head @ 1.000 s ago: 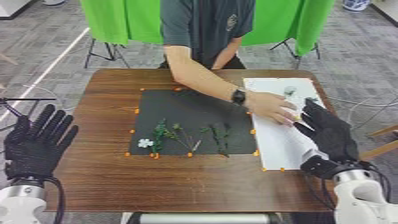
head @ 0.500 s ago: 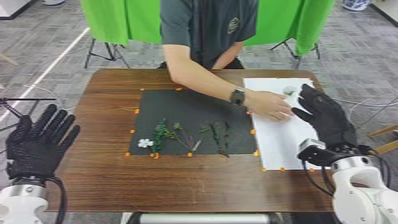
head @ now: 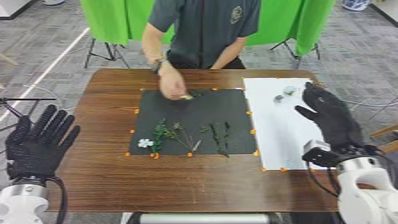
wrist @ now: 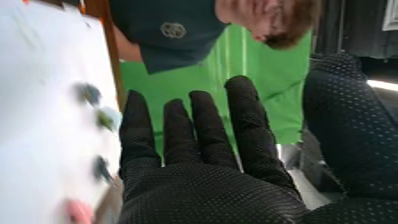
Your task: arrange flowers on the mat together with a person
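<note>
A brown wooden desk (head: 98,175) stands on a mottled grey floor (head: 40,37) marked by a straight white line (head: 55,65). Behind it, bright green fabric (head: 118,20) hangs above thin black metal stand legs (head: 110,50), near a blue-and-white vessel (head: 355,4).

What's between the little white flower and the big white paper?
Green stems on the dark mat, then little orange bits at its edge. The head view shows that.

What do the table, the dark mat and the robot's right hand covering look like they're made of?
The table looks like wood or wood-look laminate, slightly glossy, with dark grain streaks. The dark mat is flat and matt; it could be cloth, felt or card. The right hand wears black fabric, matt and textile-like, with tiny pale dots that may be rubbery grips.
</note>
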